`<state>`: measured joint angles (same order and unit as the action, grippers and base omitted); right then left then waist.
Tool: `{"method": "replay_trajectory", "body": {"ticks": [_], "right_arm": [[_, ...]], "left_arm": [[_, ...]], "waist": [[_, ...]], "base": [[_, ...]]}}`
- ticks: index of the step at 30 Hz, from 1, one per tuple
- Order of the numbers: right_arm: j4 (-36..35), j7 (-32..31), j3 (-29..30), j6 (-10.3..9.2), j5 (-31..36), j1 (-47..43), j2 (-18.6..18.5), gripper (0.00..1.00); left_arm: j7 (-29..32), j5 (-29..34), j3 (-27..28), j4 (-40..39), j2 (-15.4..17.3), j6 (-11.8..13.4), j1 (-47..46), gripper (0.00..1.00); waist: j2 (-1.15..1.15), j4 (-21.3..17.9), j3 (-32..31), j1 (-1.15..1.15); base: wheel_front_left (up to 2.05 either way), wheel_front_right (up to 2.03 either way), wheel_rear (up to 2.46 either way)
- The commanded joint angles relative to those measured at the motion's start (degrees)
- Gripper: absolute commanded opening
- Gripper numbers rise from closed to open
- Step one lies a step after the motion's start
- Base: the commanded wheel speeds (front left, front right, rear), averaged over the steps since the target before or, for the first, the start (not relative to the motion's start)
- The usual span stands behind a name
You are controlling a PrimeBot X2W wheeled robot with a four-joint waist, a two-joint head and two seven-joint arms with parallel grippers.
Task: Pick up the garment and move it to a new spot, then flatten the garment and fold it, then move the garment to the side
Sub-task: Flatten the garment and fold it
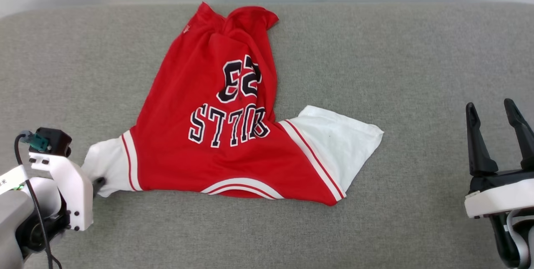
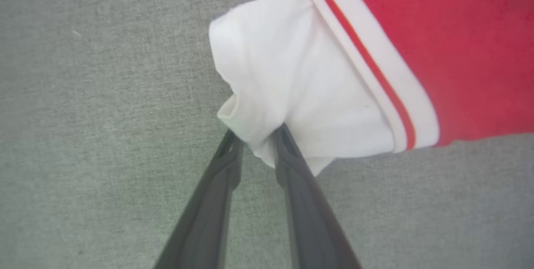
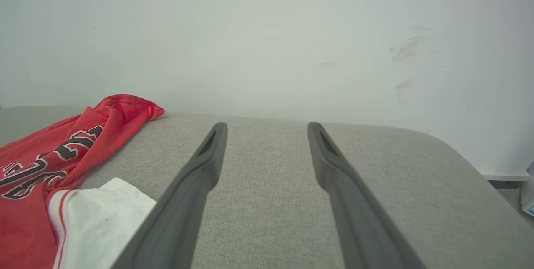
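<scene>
The garment, a red jersey with black white-edged lettering face up, lies crumpled on the grey padded surface, its two white sleeves spread out to the left and right. My left gripper is at the tip of the left white sleeve. Its fingers stand slightly apart, with a corner of the sleeve between the tips. In the head view the left gripper is mostly hidden behind its white wrist. My right gripper hovers open and empty far to the right, well away from the garment.
A pale wall rises right behind the far edge of the grey surface. The surface's rounded right corner shows in the right wrist view. Bare grey fabric stretches to the right of the garment and along the near edge.
</scene>
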<state>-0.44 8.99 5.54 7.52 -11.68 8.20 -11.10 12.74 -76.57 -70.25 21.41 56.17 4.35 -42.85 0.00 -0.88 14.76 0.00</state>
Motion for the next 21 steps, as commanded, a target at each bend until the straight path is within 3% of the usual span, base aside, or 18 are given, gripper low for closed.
{"method": "replay_trajectory", "body": {"ticks": [1, 6, 12, 16, 21], "right_arm": [[-0.52, -0.32, -0.16, -0.06, 0.13, -0.14, -0.83, 1.00], [-2.10, -2.07, -1.25, -0.06, 0.46, 1.79, -4.14, 1.00], [-3.79, -8.16, -5.18, -0.06, -1.21, 5.70, -10.35, 1.00], [-3.25, -14.89, -10.58, -0.06, -4.58, 8.93, -15.74, 1.00], [-2.16, -26.94, -21.91, -0.06, -11.82, 13.38, -23.83, 1.00]], "left_arm": [[-1.27, 0.24, 0.24, 0.56, -0.67, 0.10, 0.37, 1.00], [-9.17, 3.56, 1.48, -0.59, -1.50, 1.80, 0.47, 1.00], [-21.72, 6.00, 4.43, -4.12, -2.66, 8.31, 2.80, 1.00], [-25.78, 7.78, 5.45, -6.53, -3.39, 11.71, 4.24, 1.00], [-27.68, 10.90, 8.54, -9.92, -4.12, 16.06, 5.79, 1.00]], "waist": [[0.00, 0.36, -1.08, 0.00], [0.00, 1.41, -3.09, 0.00], [0.00, 3.49, -4.55, 0.00], [0.00, 4.98, -5.11, 0.00], [0.00, 6.92, -5.07, 0.00]], "base": [[0.00, 0.00, 0.00], [0.00, 0.00, 0.00], [0.00, 0.00, 0.00], [0.00, 0.00, 0.00], [0.00, 0.00, 0.00]]}}
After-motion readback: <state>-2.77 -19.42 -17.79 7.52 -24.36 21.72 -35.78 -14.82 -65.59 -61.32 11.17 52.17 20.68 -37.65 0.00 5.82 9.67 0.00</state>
